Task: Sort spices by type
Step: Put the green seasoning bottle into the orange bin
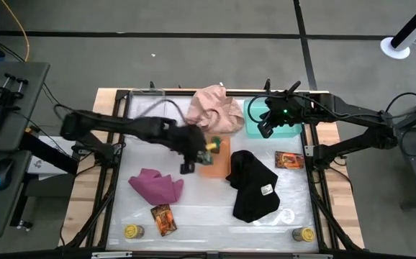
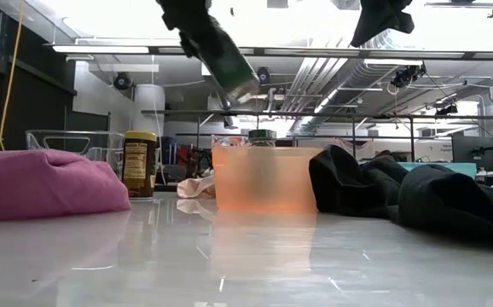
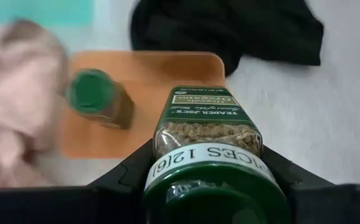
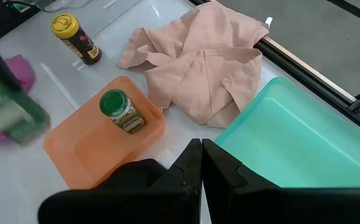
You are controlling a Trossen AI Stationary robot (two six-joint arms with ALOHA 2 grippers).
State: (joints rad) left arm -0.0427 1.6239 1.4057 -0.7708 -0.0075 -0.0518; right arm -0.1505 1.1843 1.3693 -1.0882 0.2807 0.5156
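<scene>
Left end effector (image 3: 214, 186) is clamped on a green-lidded glass oregano jar (image 3: 208, 134), held above the orange tray (image 4: 80, 149) for grouping with the matching jar (image 4: 121, 111). Right end effector (image 4: 202, 163), fingers together, waits above the teal tray (image 4: 292, 155).

Two dark, slender, jointed arms were seen from above. Black cables were looped along the right arm (image 1: 352, 126), and a small green light was lit near its wrist. The left arm (image 1: 121, 128) was matte black, with smooth rounded housings.

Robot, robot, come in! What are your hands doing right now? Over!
Left gripper shut on green-lidded oregano jar above orange tray. Right gripper shut, empty, over teal tray.
</scene>
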